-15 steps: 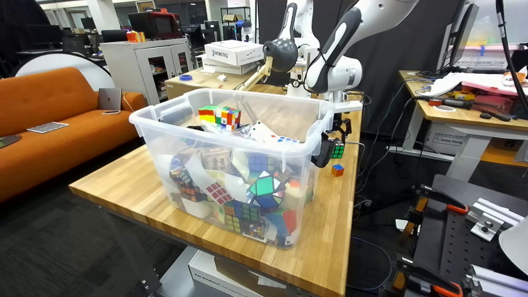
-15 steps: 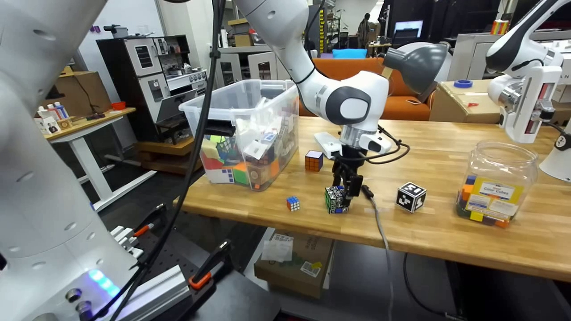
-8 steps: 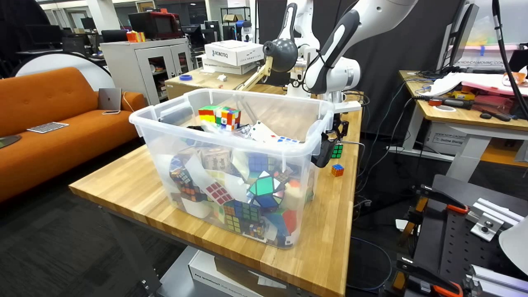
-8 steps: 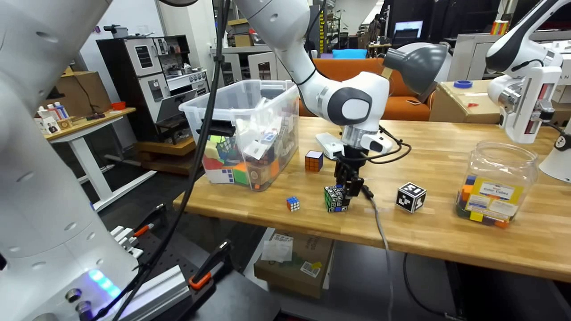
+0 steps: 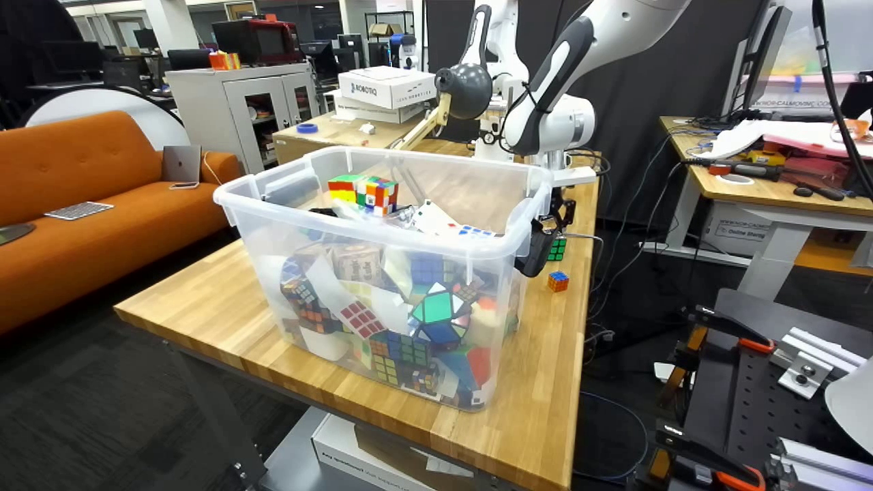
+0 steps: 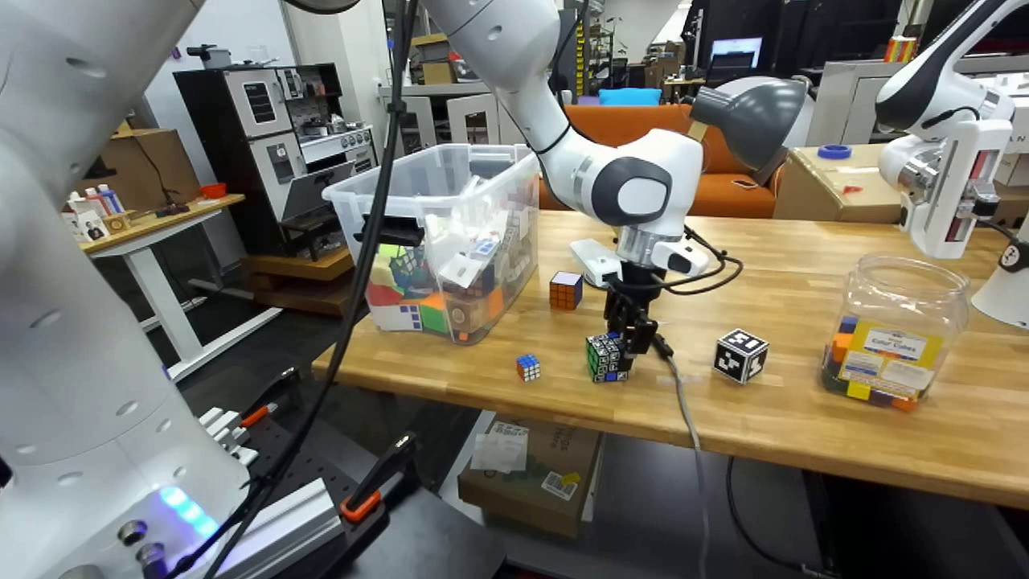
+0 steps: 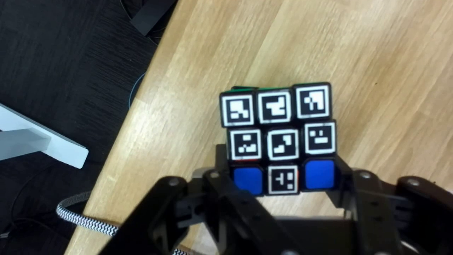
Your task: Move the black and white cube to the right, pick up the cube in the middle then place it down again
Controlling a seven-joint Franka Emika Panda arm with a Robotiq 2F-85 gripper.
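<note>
While our claw point(image 7: 282, 171) pinches the black and white puzzle cube point(image 7: 280, 140) near the long edge of the counter point(image 6: 804, 277), we judge pick-up begun; set-down likely left, rightward shift unconfirmed.

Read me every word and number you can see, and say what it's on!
"ROBOTIQ": the upper white box
"LEAN ROBOTICS", faint: the same box's side
"Color Cubes": the clear jar's label
"Any questions?": the low white box
"WWW.NOR-CALMOVING.COM": the pale box
Maybe "2": the round sticker
No clear letters, just patterns: the puzzle cube, the black and white cube
Too small or blurred: the cardboard box's label, other jar print
</note>
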